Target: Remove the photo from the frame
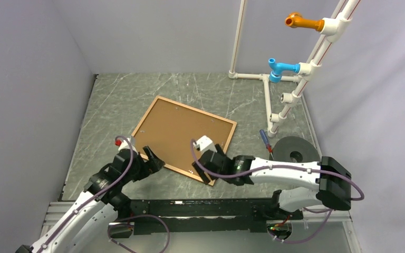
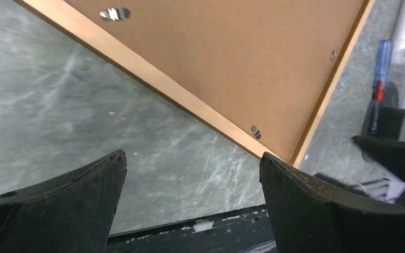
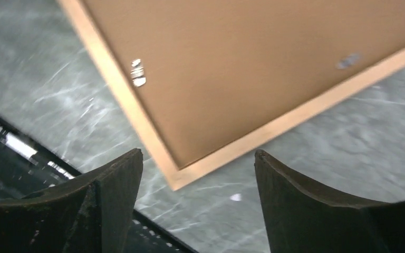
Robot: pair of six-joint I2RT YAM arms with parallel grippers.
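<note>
on the table (image 1: 117,100), the frame (image 1: 198,110) lies back up; left tool (image 2: 192,157) and right tool (image 3: 198,153) both gape empty.

I can read no text, number, label or brand in any of my three views. The brown backing board (image 1: 184,138) sitting in the frame (image 1: 198,109) carries no lettering that I can make out.

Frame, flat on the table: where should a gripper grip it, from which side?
Probably the thin moulding at the near corner, from the near side. The frame lies flat, only its rim offering an edge; the open right gripper faces that corner.
</note>
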